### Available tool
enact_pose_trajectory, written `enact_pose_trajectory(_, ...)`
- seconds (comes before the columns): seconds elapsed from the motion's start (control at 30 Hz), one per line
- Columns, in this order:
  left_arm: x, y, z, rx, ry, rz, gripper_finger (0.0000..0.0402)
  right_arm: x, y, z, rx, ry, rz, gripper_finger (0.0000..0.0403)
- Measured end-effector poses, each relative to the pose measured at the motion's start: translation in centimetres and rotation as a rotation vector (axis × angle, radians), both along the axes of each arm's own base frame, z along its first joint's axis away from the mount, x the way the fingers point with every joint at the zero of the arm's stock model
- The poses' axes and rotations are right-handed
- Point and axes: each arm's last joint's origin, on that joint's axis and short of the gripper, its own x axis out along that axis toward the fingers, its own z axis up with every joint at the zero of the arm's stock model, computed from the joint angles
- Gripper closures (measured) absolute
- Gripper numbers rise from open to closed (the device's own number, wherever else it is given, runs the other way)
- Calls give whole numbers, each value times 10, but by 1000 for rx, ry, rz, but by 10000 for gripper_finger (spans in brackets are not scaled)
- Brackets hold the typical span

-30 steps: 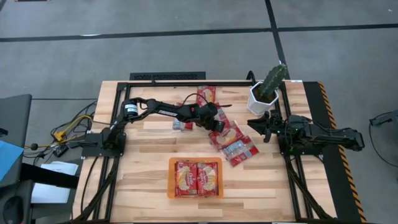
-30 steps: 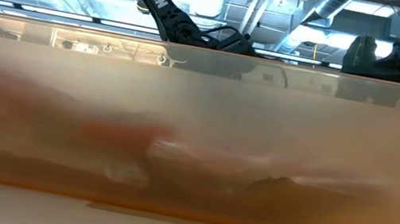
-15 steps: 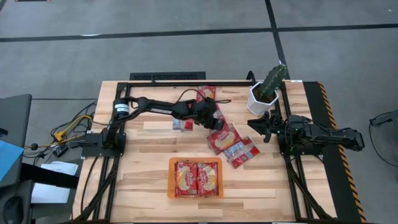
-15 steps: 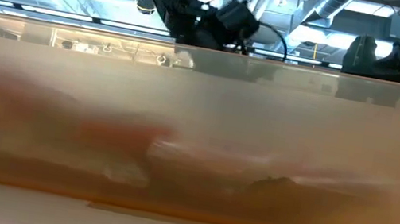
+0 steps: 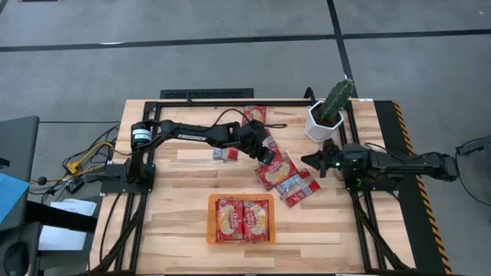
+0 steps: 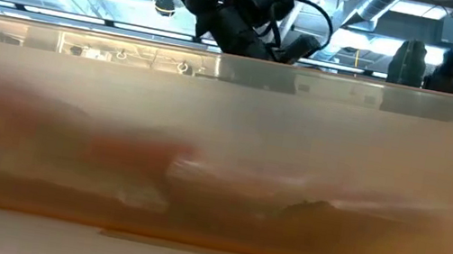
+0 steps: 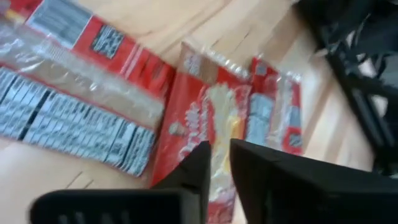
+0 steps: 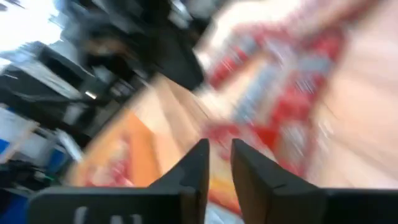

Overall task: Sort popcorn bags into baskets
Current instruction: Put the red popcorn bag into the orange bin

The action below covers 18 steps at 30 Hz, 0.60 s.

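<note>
We see a pale wooden plank table (image 5: 169, 207) with a black metal frame, and on it a shallow flat orange plastic tray (image 5: 211, 222) with see-through walls; two shiny red popcorn bags with a yellow picture (image 5: 242, 218) lie flat side by side inside it. More flat, crinkly red packets lie in a loose pile (image 5: 285, 178) on the wood in the middle of the table, some showing silver backs with black print, and one more red packet (image 5: 254, 116) and a small narrow one (image 5: 225, 154) lie farther back. A white pot with a green cactus (image 5: 328, 111) stands near the right back corner. The left gripper (image 5: 268, 152) hangs above the back part of the pile, and its two dark fingers (image 7: 264, 180) sit almost together with only a thin gap and nothing between them; a red packet with a yellow picture (image 7: 199, 134) lies right under and ahead of the fingertips. The right gripper (image 5: 316, 162) points at the pile from the other side, with the packets just ahead of its tips, and its fingers (image 8: 255, 177) are also nearly closed on nothing. Since a second ago, the left gripper has risen, and the right arm has reached out from its resting spot toward the pile.
</note>
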Motion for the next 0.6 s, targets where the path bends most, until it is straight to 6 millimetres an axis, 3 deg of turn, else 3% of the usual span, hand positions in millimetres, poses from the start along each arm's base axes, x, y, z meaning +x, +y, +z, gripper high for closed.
enact_pose_trajectory(0.2,-4,0,-4,-13,54,-6,259,10,0,-18,80,291,-26,388)
enact_pose_trajectory(0.33,-6,5,-5,-68,63,-1,215,28,6,8,41,349,33,388)
enact_pose_trajectory(0.5,-7,9,-5,-99,61,-22,195,42,26,38,-44,561,223,394)
enact_pose_trajectory(0.6,-8,10,-6,-103,70,-29,194,39,43,39,-83,687,354,397)
